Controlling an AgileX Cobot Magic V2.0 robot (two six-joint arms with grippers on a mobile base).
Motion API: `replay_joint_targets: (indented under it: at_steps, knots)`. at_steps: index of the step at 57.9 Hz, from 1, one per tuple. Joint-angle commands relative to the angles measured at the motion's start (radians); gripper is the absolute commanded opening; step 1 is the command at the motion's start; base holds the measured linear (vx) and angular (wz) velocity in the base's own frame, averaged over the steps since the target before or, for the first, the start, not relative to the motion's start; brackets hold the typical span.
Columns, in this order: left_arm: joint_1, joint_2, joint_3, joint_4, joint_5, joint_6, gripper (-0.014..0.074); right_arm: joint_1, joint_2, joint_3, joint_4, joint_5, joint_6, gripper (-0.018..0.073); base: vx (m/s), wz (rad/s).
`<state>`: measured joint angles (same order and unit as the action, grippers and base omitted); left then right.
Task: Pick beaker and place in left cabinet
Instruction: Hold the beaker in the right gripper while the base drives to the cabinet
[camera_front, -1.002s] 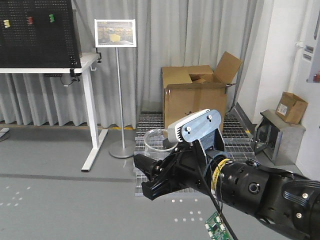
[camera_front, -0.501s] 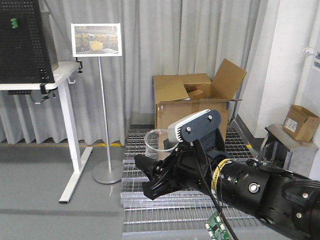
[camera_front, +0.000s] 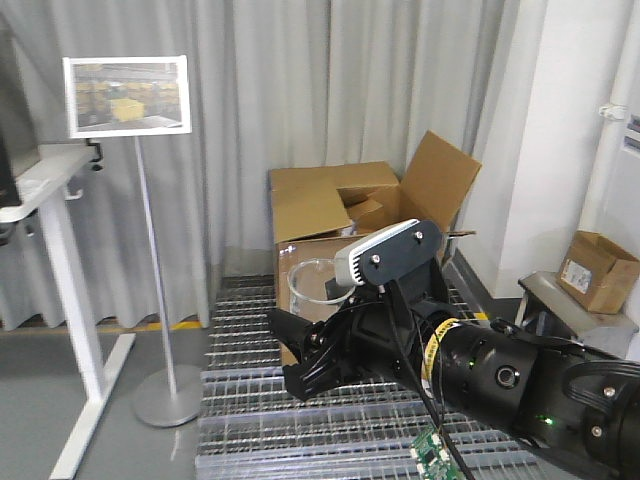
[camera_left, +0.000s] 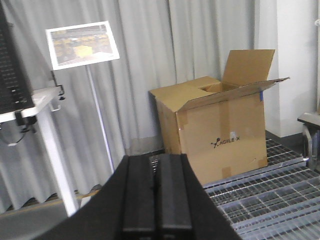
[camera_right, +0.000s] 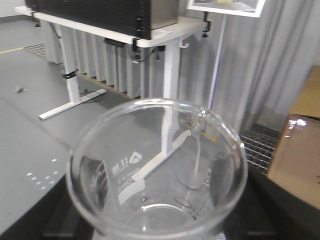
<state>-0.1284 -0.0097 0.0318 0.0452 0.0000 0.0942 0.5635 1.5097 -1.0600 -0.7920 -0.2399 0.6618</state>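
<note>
Pinching the beaker (camera_front: 316, 281), probably light, slick and fragile, low on its wall: right end effector (camera_front: 300, 345); left end effector (camera_left: 155, 200) pressed together.

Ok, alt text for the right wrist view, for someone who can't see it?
A clear glass beaker fills the lower frame, seen from above through its open rim, white print on its wall. Behind it: a white-legged desk, grey curtain and, at right, a cardboard box.

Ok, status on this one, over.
Right gripper shut on beaker, upright. Left gripper shut, empty. Left cabinet not in view; cardboard box ahead.
</note>
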Motion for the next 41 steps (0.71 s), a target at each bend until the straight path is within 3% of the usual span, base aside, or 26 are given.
replay_joint_targets:
  at_steps: [1,18,41]
  knots:
    - [-0.001,-0.019,0.016,-0.003,-0.075,-0.003,0.0001,-0.003,-0.039,-0.031,0.013,-0.061,-0.001,-0.0006,0.43,-0.24]
    - [-0.001,-0.019,0.016,-0.003,-0.075,-0.003,0.0001,-0.003,-0.039,-0.031,0.013,-0.061,-0.001,-0.0006,0.39,-0.42]
    - [-0.001,-0.019,0.016,-0.003,-0.075,-0.003,0.0001,-0.003,-0.039,-0.031,0.013,-0.061,-0.001,-0.0006,0.31,-0.83]
